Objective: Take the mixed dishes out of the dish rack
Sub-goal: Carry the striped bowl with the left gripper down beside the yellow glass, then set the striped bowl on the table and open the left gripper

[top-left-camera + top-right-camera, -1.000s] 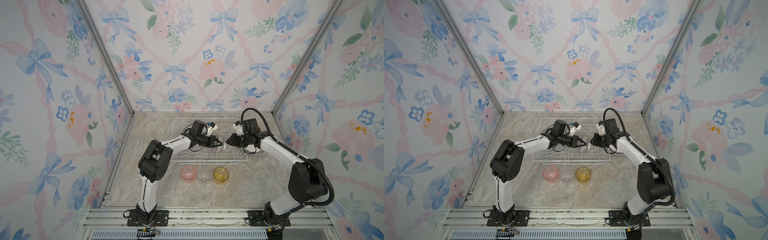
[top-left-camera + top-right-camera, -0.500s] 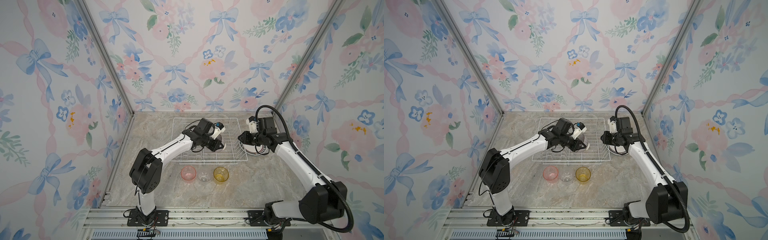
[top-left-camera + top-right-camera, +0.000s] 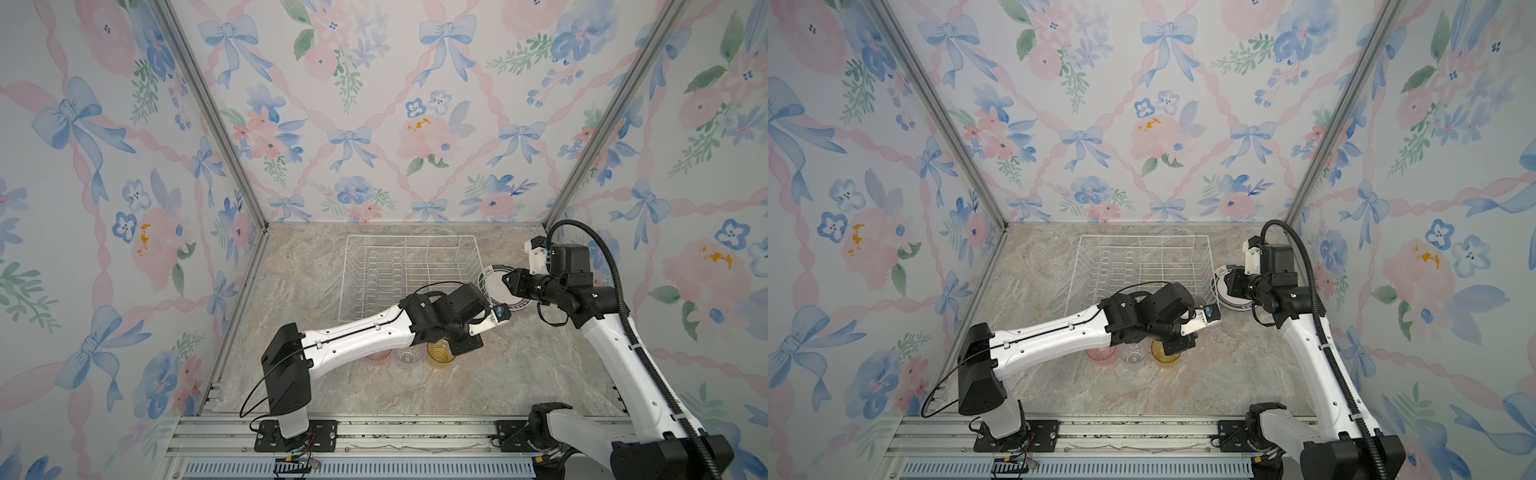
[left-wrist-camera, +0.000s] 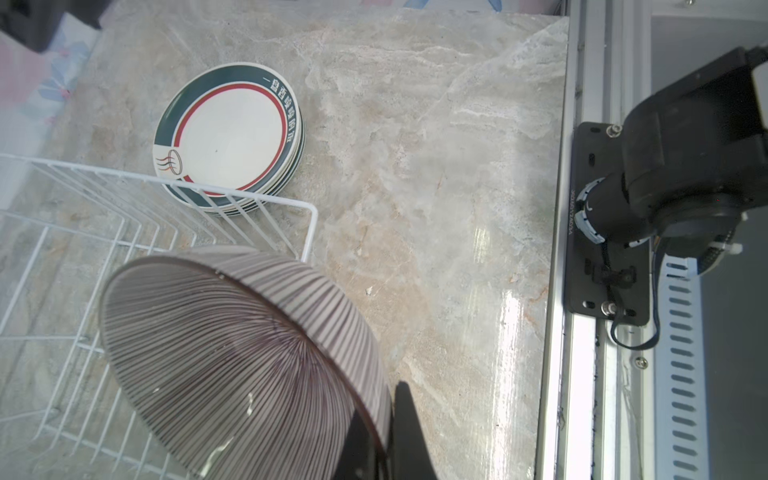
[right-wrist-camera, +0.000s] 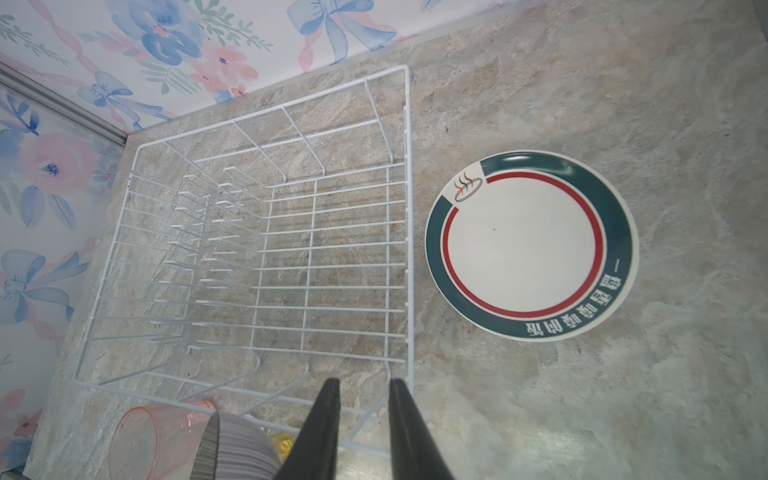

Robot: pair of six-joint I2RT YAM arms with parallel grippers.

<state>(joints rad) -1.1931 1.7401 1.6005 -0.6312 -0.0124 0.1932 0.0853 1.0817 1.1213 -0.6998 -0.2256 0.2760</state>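
The white wire dish rack (image 3: 411,237) (image 3: 1144,237) (image 5: 407,208) stands at the back of the marble table, with nothing in it. My left gripper (image 4: 386,411) (image 3: 465,343) is shut on the rim of the purple-striped bowl (image 4: 232,357) (image 5: 237,449), held tilted over the rack's near right corner. A stack of dark-rimmed plates (image 3: 496,286) (image 3: 1223,291) (image 4: 226,137) (image 5: 523,245) lies right of the rack. My right gripper (image 5: 363,386) (image 3: 509,280) hovers above that stack, open, with nothing between its fingers.
Pink (image 3: 379,358) (image 3: 1100,355), clear (image 3: 409,355) (image 3: 1133,355) and yellow (image 3: 438,356) (image 3: 1163,358) tumblers stand in a row in front of the rack, partly under my left arm. The pink tumbler (image 5: 141,440) also shows in the right wrist view. An aluminium rail (image 3: 374,432) runs along the table's front edge.
My left arm has carried the bowl from over the rack's middle to its near right corner. My right gripper left the rack, moved right over the plate stack, and opened a little.
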